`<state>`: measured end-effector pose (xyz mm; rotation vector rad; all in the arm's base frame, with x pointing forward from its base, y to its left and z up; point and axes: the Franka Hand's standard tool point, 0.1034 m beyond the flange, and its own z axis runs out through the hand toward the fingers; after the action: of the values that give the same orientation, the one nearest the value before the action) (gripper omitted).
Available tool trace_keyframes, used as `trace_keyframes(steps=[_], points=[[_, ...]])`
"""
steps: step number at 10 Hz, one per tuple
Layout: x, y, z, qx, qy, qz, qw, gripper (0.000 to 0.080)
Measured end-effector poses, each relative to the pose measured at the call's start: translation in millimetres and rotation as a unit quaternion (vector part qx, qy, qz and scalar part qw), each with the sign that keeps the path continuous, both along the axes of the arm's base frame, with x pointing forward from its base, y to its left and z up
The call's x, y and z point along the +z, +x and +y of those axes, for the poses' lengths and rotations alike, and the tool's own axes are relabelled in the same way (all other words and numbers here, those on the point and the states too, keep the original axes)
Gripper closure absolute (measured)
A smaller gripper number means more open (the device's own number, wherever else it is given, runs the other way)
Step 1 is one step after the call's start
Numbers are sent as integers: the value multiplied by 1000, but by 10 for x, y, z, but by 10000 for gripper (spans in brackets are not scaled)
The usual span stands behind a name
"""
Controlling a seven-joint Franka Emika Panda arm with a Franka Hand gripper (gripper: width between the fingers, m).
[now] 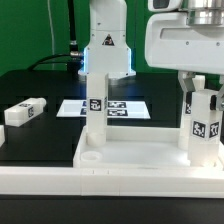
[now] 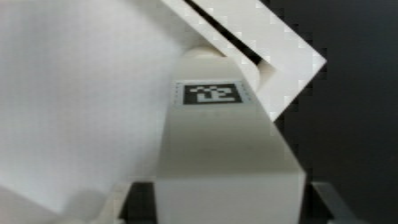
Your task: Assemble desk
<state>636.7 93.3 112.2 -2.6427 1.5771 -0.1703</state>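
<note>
Four legs are in view, with one tabletop point(image 1: 130, 160) and one marker board point(image 1: 128, 108). The tabletop lies along the table edge nearest the exterior camera, rim upward.

1. The standing leg point(image 1: 95, 112) is upright at the tabletop's far corner on the exterior view's left. One empty round socket point(image 1: 89, 156) shows just in front of it.
2. The held leg point(image 1: 203, 125) point(image 2: 217, 150) is upright at the tabletop's end on the exterior view's right. It occupies the near corner, in front of another upright leg.
3. The loose leg point(image 1: 25, 111) lies flat near the table edge on the exterior view's left, well apart from the tabletop.

The gripper point(image 1: 202, 90) point(image 2: 222, 207) pinches the held leg from above, one finger on each side face.
</note>
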Motion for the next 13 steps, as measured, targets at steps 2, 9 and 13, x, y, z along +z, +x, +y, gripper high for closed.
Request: trace_keyframes(steps=[2, 9, 13], points=[[-2, -14, 17, -70, 18, 8, 997, 509], [-12, -29, 64, -53, 18, 13, 998, 181], [1, -24, 128, 180, -22, 12, 983, 150]])
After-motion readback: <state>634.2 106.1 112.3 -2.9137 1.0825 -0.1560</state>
